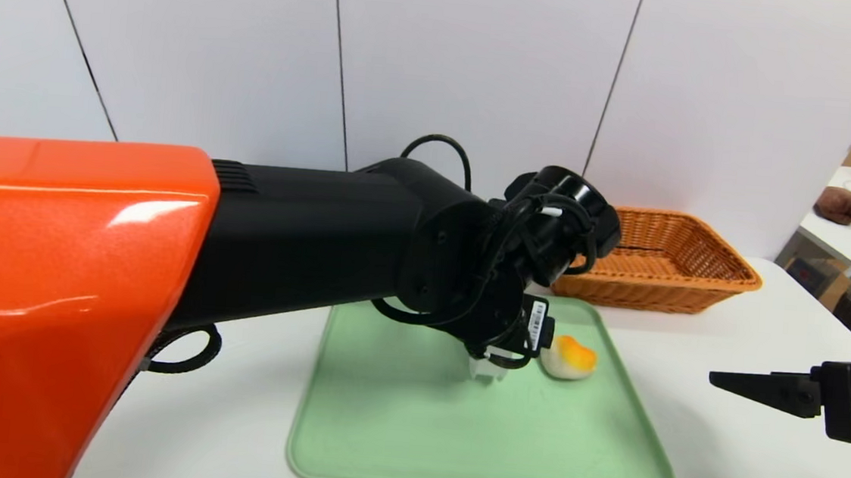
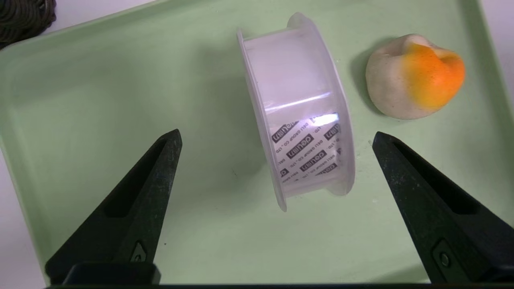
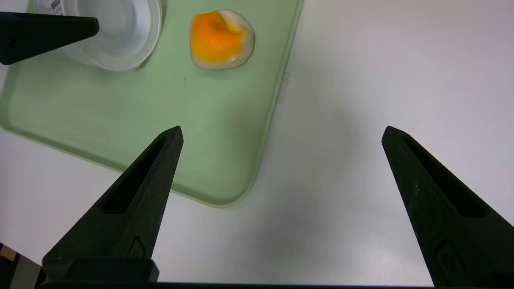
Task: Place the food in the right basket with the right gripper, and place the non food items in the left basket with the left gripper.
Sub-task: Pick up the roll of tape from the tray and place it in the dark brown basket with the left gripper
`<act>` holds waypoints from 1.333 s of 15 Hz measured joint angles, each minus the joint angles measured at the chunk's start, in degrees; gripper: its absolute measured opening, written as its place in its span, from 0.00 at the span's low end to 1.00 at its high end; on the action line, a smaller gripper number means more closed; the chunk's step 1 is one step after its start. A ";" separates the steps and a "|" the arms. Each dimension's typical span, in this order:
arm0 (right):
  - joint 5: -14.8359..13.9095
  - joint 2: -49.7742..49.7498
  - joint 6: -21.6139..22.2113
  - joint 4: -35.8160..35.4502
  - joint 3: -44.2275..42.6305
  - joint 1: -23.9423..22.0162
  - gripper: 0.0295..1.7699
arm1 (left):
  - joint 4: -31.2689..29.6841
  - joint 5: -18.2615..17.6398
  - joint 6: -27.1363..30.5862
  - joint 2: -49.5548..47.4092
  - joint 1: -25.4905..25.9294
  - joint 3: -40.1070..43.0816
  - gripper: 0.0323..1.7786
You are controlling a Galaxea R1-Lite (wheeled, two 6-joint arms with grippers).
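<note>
Tape is the thing in hand: a clear plastic tape roll (image 2: 297, 116) stands on its edge on the green tray (image 2: 100, 80), just ahead of the left gripper (image 2: 277, 138) and between the lines of its two fingers. Both fingers are spread wide and nothing is held; no contact with the roll can be seen. The roll is judged to be light and stiff, with smooth, glossy walls that may slip and thin flanges that could flex, and, standing on edge, it may roll or tip if nudged from one side only. Hold is best taken across its two flat faces, a finger on each flange. Black lettering is printed repeatedly inside the core, reversed as seen through the plastic; "DELI GROUP CO., LTD" can be made out beside a logo.

A soft-looking white and orange food piece (image 2: 415, 76) lies just beyond the finger nearer the tray's edge, apart from the roll. The right gripper (image 3: 281, 136) hangs over the bare table beside the tray, fully spread and empty. A wicker basket (image 1: 666, 265) sits beyond the tray.
</note>
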 joint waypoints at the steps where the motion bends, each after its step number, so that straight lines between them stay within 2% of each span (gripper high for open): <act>1: -0.02 0.00 -0.02 0.01 0.00 -0.13 0.97 | -0.13 0.00 0.00 0.63 0.46 0.00 0.95; 6: -0.02 -0.04 -0.02 0.00 0.00 -0.26 0.97 | -0.52 -0.06 -0.13 2.23 1.18 0.00 0.95; 7: -0.02 -0.04 -0.02 0.00 0.00 -0.26 0.97 | -0.57 -0.05 -0.11 2.34 1.24 0.00 0.89; 10: -0.02 -0.04 -0.05 0.00 0.05 -0.35 0.97 | -0.61 -0.06 -0.04 2.45 1.24 0.00 0.62; 13: -0.02 -0.09 -0.05 0.00 0.06 -0.63 0.97 | -0.61 -0.06 -0.06 2.71 1.24 0.00 0.43; 14: -0.02 -0.12 -0.05 -0.02 0.05 -0.67 0.97 | -0.61 -0.02 -0.02 2.73 1.24 0.00 0.32; 15: -0.05 -0.12 -0.05 -0.02 0.02 -0.67 0.97 | -0.63 0.02 -0.04 2.73 1.23 0.00 0.28; 20: -0.09 -0.17 -0.07 0.00 0.22 -0.69 0.97 | -0.24 0.48 0.39 0.11 1.29 0.02 0.28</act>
